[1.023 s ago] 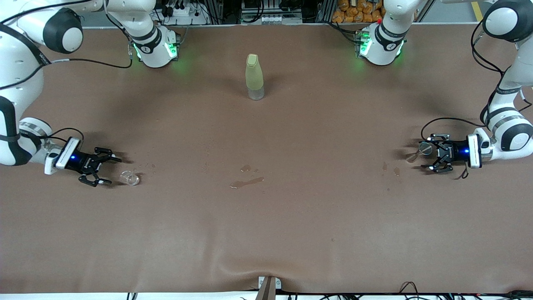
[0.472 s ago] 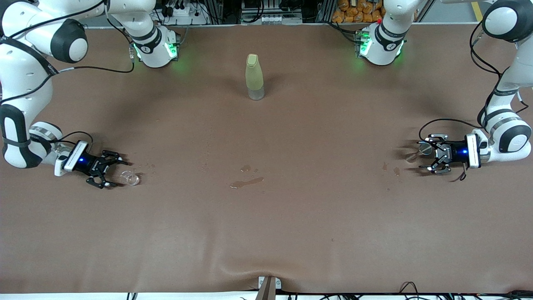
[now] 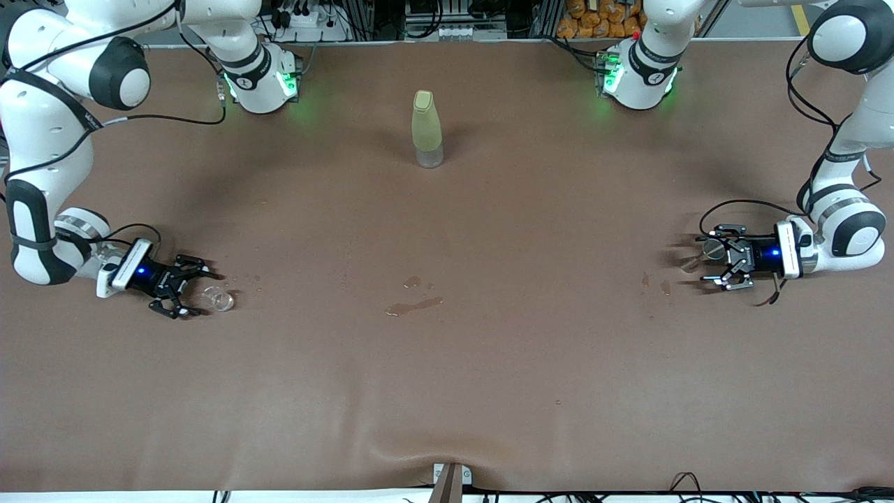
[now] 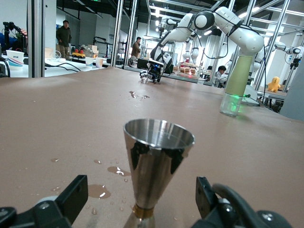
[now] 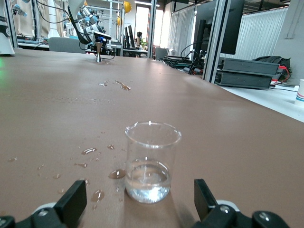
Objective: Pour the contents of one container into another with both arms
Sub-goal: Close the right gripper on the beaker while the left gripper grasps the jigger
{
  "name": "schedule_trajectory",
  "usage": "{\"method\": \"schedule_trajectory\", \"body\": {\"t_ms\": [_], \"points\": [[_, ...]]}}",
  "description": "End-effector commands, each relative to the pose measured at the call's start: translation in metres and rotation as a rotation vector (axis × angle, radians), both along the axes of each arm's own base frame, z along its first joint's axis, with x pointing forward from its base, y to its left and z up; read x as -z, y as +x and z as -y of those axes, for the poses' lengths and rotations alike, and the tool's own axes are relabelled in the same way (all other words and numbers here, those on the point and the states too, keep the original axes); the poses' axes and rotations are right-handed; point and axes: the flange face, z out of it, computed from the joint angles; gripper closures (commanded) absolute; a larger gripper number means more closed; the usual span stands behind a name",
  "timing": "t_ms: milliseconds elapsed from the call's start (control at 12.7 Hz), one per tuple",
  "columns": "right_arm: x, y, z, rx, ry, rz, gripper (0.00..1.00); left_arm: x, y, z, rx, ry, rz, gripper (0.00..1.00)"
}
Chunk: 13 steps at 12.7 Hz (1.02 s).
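a: both arms low at the tabletop (image 3: 447,363) ends. the right gripper (image 3: 183,287) has slid closer over the last second, and its open fingers (image 5: 71,202) now flank a clear glass beaker (image 3: 218,299) holding a little water.

b: and the left gripper (image 3: 714,260)?

a: it has barely shifted. it sits at the left arm's end, fingers (image 4: 76,194) spread wide, a steel conical cup (image 4: 156,164) standing upright between them, not yet gripped.

b: so nothing is lifted?

a: both vessels rest on the tabletop, well apart. a yellow-green bottle (image 3: 427,128) stands near the bases, and spilled puddles (image 3: 413,305) mark the middle.

b: meaning?

a: judging by the closing approach, both grasps come next; pouring has not begun.
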Motion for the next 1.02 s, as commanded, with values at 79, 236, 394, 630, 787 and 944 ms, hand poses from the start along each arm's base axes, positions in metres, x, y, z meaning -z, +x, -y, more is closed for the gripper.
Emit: {"method": "schedule_trajectory", "body": {"t_ms": [79, 236, 394, 630, 787, 944], "points": [[0.019, -0.002, -0.011, -0.012, -0.018, 0.241, 0.00, 0.007, 0.000, 0.002, -0.013, -0.032, 0.016, 0.00], [0.019, 0.003, -0.024, -0.014, -0.005, 0.261, 0.00, 0.009, -0.002, 0.000, -0.018, -0.034, 0.013, 0.00], [0.024, 0.005, -0.034, -0.014, 0.005, 0.266, 0.00, 0.006, 0.000, -0.005, -0.025, -0.029, 0.023, 0.07], [0.029, 0.011, -0.047, -0.005, 0.003, 0.283, 0.00, 0.002, 0.003, -0.005, -0.019, -0.029, 0.030, 0.21], [0.030, 0.012, -0.051, -0.007, -0.005, 0.284, 0.00, -0.001, 0.005, -0.006, -0.018, -0.031, 0.033, 0.39], [0.029, 0.015, -0.056, -0.004, -0.004, 0.291, 0.00, 0.001, 0.004, -0.006, -0.017, -0.035, 0.031, 0.47]]}}
